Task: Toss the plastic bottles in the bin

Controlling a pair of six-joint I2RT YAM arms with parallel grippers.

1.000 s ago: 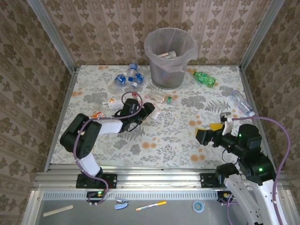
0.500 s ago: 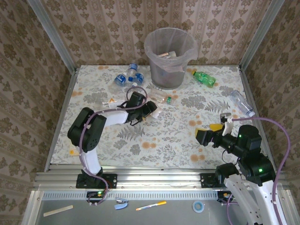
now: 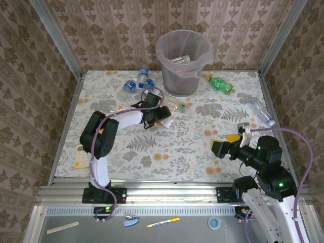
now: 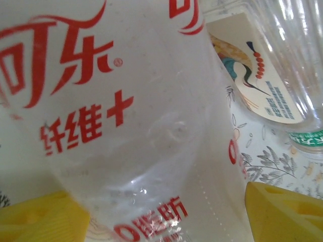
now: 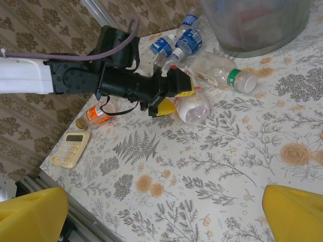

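Near the tabletop's (image 3: 172,152) left edge lie a calculator (image 3: 80,156) and an orange-label bottle (image 5: 96,115). Blue-label bottles (image 3: 136,84) cluster toward the far-left corner. The left jaws are starting to close around a red-lettered bottle (image 4: 126,126), still wide open just short of the bin (image 3: 172,76), probably to carry it up over the rim. The bin stands at the middle of the far edge with discarded bottles (image 3: 178,59) inside. A green bottle (image 3: 221,84) and a clear bottle (image 3: 261,111) wait toward the right edge. The right jaws gape fully and hold nothing, parked by the near-right corner, likely out of the left arm's way.
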